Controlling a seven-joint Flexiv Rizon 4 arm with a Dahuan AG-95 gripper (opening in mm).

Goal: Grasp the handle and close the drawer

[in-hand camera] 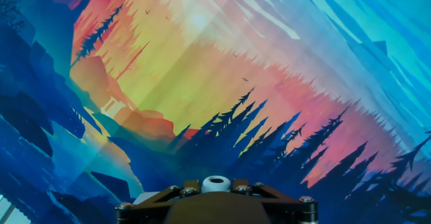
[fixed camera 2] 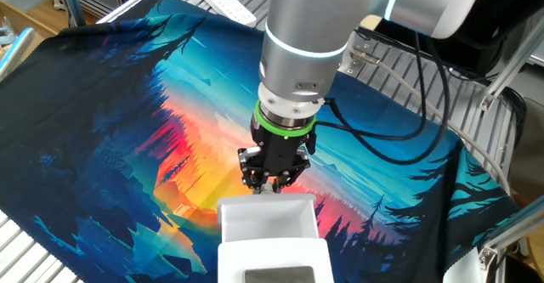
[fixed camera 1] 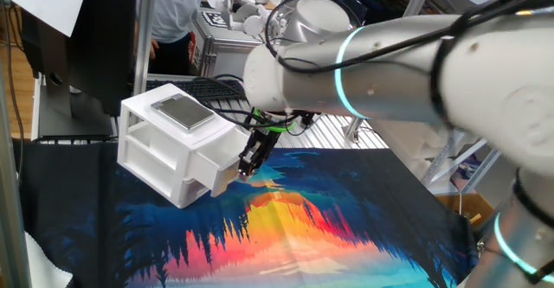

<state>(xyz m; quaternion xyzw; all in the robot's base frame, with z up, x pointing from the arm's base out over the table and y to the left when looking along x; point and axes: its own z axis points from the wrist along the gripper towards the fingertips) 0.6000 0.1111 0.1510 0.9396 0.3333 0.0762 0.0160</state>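
Observation:
The white two-drawer cabinet [fixed camera 1: 160, 141] stands on the printed cloth. Its drawer [fixed camera 2: 268, 219] is pulled out toward the arm, and its hollow inside shows from above. The handle [in-hand camera: 215, 182], a small round white knob, sits at the bottom middle of the hand view, right between the two dark fingers [in-hand camera: 190, 186]. My gripper [fixed camera 1: 248, 165] is at the drawer front, shut on the handle. In the other fixed view the gripper [fixed camera 2: 274, 181] points down at the drawer's front edge and hides the knob.
A forest-sunset cloth [fixed camera 2: 127, 121] covers the table. A grey metal plate [fixed camera 1: 183, 112] lies on the cabinet top. A black keyboard [fixed camera 1: 212, 89] lies behind the cabinet, and a white power strip [fixed camera 2: 228, 2] on the wire shelf past the cloth.

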